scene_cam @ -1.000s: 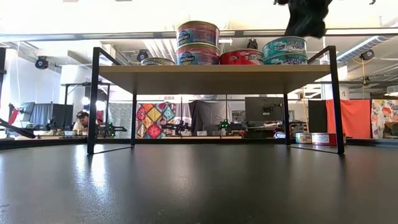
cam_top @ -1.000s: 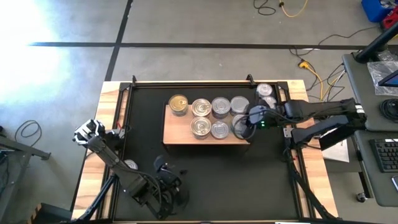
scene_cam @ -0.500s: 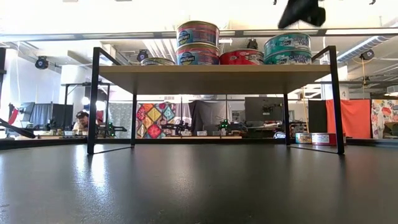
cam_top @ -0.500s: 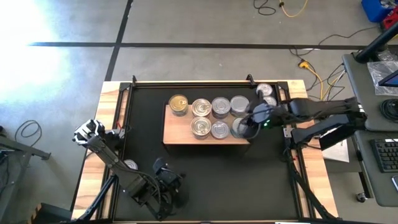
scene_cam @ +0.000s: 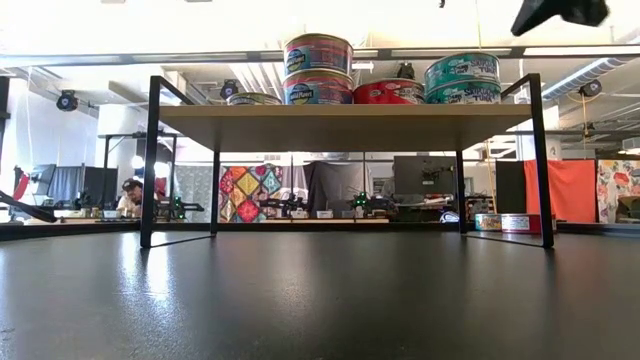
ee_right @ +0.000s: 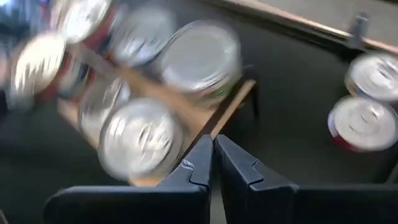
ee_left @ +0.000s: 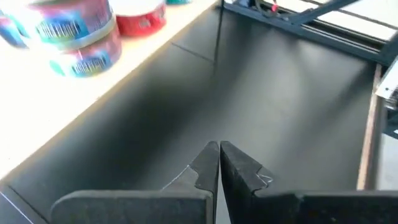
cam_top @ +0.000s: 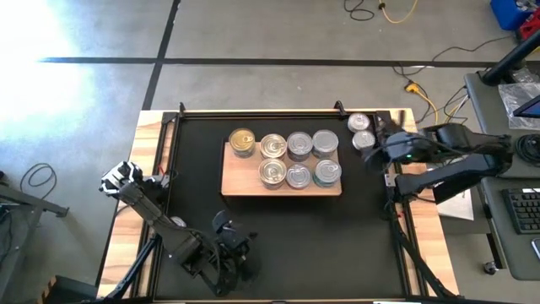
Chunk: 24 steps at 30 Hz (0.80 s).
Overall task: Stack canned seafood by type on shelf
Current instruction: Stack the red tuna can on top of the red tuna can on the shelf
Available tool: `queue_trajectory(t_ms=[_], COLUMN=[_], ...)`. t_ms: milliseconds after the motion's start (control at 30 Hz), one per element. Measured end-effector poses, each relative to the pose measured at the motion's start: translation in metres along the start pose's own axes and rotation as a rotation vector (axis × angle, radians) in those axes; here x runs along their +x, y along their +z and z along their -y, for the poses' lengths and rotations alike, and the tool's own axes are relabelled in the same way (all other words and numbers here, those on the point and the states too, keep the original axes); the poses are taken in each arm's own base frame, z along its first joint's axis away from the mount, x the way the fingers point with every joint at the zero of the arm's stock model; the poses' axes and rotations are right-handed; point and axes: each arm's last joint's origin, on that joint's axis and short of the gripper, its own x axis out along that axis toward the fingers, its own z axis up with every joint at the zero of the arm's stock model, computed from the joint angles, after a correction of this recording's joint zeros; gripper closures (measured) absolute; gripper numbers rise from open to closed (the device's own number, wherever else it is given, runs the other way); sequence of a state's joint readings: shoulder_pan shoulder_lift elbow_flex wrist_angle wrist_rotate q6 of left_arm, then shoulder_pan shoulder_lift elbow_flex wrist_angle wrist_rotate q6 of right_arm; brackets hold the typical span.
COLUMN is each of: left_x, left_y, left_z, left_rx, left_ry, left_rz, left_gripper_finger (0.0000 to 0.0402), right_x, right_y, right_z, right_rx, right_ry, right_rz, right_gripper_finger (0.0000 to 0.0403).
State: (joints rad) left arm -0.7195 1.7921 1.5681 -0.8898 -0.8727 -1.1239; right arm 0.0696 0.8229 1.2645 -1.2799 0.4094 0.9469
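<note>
While at least nine tins sit on the shelf, some stacked two high in the low view, two loose tins lie on the black mat beside the shelf's right end. Right gripper: fingers pressed together, empty, just beside those two tins. Left gripper: closed, empty, waiting near the mat's front edge. Step in hand, by judgement: fetching the next tin. Next move calls for opening the right fingers and descending over one loose tin.

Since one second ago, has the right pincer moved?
Yes. In the high view the right pincer has drawn back to the right, off the shelf, and is now beside the two tins on the mat.
</note>
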Motion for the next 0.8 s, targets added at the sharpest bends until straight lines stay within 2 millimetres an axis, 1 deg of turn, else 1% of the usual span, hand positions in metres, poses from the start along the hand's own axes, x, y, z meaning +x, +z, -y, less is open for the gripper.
queue_trajectory(t_ms=[100, 167, 233, 300, 333, 433, 567, 633, 700, 733, 800], left_x=[0.007, 0.012, 0.017, 0.018, 0.017, 0.005, -0.024, -0.036, -0.047, -0.05, -0.058], left_y=[0.015, 0.027, 0.039, 0.051, 0.058, 0.081, 0.109, 0.117, 0.123, 0.127, 0.132], left_z=[-0.003, -0.006, -0.01, -0.015, -0.017, -0.027, -0.043, -0.052, -0.059, -0.06, -0.068], left_rx=[0.03, 0.045, 0.048, 0.04, 0.03, 0.009, 0.053, 0.089, 0.091, 0.091, 0.144], left_ry=[0.022, 0.037, 0.054, 0.08, 0.095, 0.137, 0.192, 0.224, 0.244, 0.228, 0.203], left_rz=[0.018, 0.024, 0.025, 0.021, 0.019, 0.019, 0.014, -0.005, -0.019, -0.012, -0.017], left_gripper_finger=[0.0402, 0.0402, 0.0402, 0.0402, 0.0402, 0.0402, 0.0402, 0.0402, 0.0402, 0.0402, 0.0402], right_x=[-0.01, -0.013, -0.008, 0.001, 0.007, 0.029, 0.055, 0.068, 0.079, 0.084, 0.091], right_y=[-0.007, -0.009, -0.01, -0.013, -0.015, -0.023, -0.031, -0.033, -0.035, -0.035, -0.034], right_z=[0.021, 0.027, 0.028, 0.029, 0.03, 0.034, 0.046, 0.051, 0.055, 0.058, 0.067], right_rx=[0.256, 0.421, 0.488, 0.512, 0.559, 0.756, 0.914, 0.978, 1.045, 1.061, 1.1], right_ry=[0.012, 0.052, 0.056, -0.007, -0.049, -0.142, -0.25, -0.296, -0.304, -0.312, -0.359], right_rz=[0.103, 0.146, 0.194, 0.281, 0.323, 0.433, 0.511, 0.51, 0.479, 0.464, 0.459], right_gripper_finger=[0.039, 0.039, 0.039, 0.039, 0.039, 0.039, 0.039, 0.039, 0.039, 0.039, 0.039])
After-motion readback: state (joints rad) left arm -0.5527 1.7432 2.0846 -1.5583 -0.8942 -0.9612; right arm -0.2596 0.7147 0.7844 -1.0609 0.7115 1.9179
